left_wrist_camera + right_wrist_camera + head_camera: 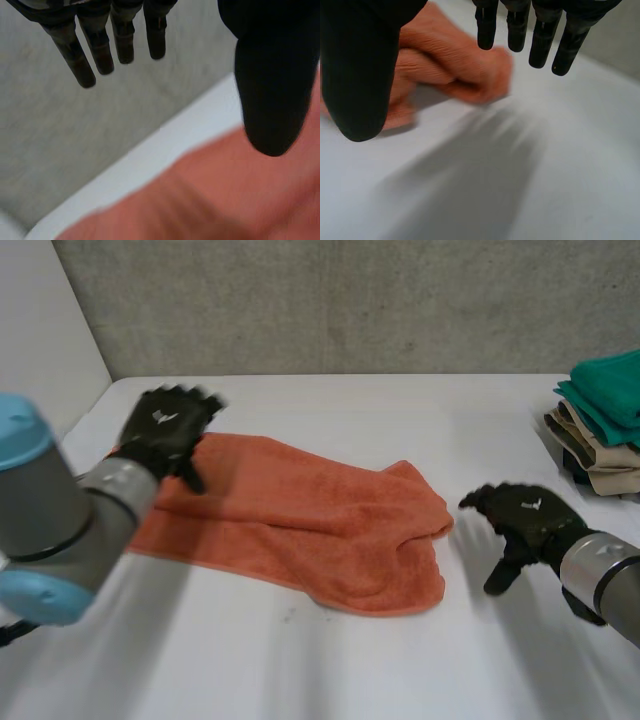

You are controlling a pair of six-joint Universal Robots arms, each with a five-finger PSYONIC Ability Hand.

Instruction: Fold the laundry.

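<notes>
An orange towel (300, 515) lies folded lengthwise across the middle of the white table (330, 670). My left hand (165, 430) hovers over the towel's far left end, fingers (100, 50) straight and thumb apart, holding nothing; the towel (215, 200) lies below its thumb. My right hand (520, 515) hangs just right of the towel's right end, open, fingers (540, 35) spread above bare table, with the bunched towel end (450, 65) beside its thumb.
A stack of folded laundry (605, 420), green on top of beige, sits at the table's far right edge. A grey wall (350, 300) runs behind the table. Bare table lies in front of the towel.
</notes>
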